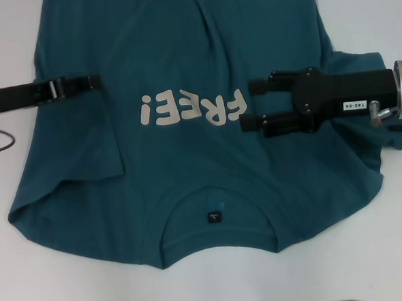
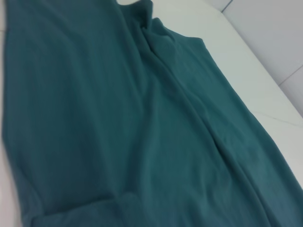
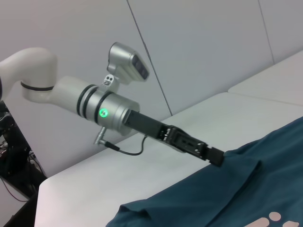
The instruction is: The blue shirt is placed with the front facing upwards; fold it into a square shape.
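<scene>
Head view: blue shirt [image 1: 188, 158] flat; right pincer [image 1: 249, 105] spread over chest; left pincer [image 1: 93, 83] state unclear.

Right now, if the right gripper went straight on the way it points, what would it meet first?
The right gripper points across the blue shirt toward the white "FREE!" lettering. Its height is unclear, but it would likely pass over that print first, then head toward the left gripper.

**Room around the shirt**

The blue shirt [image 1: 188, 158] covers most of the table [image 1: 60, 295]. Bare table lies beyond its collar edge and both sleeves. On either side of the lettering, the left gripper [image 1: 94, 82] and right gripper [image 1: 247, 105] reach inward, fingers of the right spread.
</scene>
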Robot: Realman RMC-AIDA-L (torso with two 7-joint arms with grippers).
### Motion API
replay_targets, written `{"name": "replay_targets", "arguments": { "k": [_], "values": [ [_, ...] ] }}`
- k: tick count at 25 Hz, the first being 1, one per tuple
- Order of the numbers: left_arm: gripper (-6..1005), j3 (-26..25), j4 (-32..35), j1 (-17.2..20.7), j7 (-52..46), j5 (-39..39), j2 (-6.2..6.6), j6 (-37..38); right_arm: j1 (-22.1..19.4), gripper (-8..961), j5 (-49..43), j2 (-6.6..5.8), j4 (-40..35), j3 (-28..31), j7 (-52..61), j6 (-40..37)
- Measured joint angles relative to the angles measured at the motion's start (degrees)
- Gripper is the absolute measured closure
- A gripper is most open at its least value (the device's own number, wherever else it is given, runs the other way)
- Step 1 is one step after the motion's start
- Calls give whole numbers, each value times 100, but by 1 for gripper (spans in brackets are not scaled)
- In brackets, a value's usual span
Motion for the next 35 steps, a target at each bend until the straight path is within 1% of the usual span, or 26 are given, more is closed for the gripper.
{"name": "replay_targets", "arguments": {
  "k": [2, 4, 7, 11, 13, 15, 18, 21, 26, 29, 31, 33, 35],
  "values": [
    [470, -3, -167, 169, 11, -71, 1, 172, 1, 39, 0, -2, 0, 11, 0, 0],
    [374, -11, -259, 300, 37, -160, 22, 359, 2, 39, 0, -6, 0, 10, 0, 0],
    [229, -22, -312, 528, 238, -498, 64, 770, 3, 40, 0, -9, 0, 6, 11, 0],
    [174, -27, -245, 809, 854, -1308, 83, 1398, -48, 44, 0, -52, 0, 25, 114, 0],
    [147, -31, -141, 904, 1185, -1621, 79, 1648, -96, 47, 0, -120, 0, 48, 234, 0],
    [147, -35, -53, 939, 1395, -1767, 64, 1791, -166, 50, 0, -230, -2, 107, 388, 0],
    [146, -12, 58, 959, 1575, -1808, 41, 1896, -324, 54, -1, -394, -30, 195, 562, -43],
    [145, 25, 122, 959, 1656, -1805, 34, 1953, -535, 58, -4, -533, -140, 304, 832, -89],
    [127, 52, 238, 958, 1888, -1784, 26, 2098, -991, 65, -37, -734, -483, 623, 1614, -81],
    [108, 36, 268, 970, 1942, -1784, 26, 2101, -1249, 69, -54, -864, -718, 722, 2137, -44],
    [113, 41, 279, 973, 1965, -1776, 27, 2118, -1392, 72, -87, -959, -840, 764, 2502, -22],
    [118, 67, 334, 963, 2038, -1729, 37, 2159, -1480, 75, -169, -1017, -922, 822, 2732, -18],
    [121, 122, 452, 943, 2146, -1649, 82, 2186, -1525, 78, -409, -1064, -1004, 992, 2903, -12]
  ]
}}
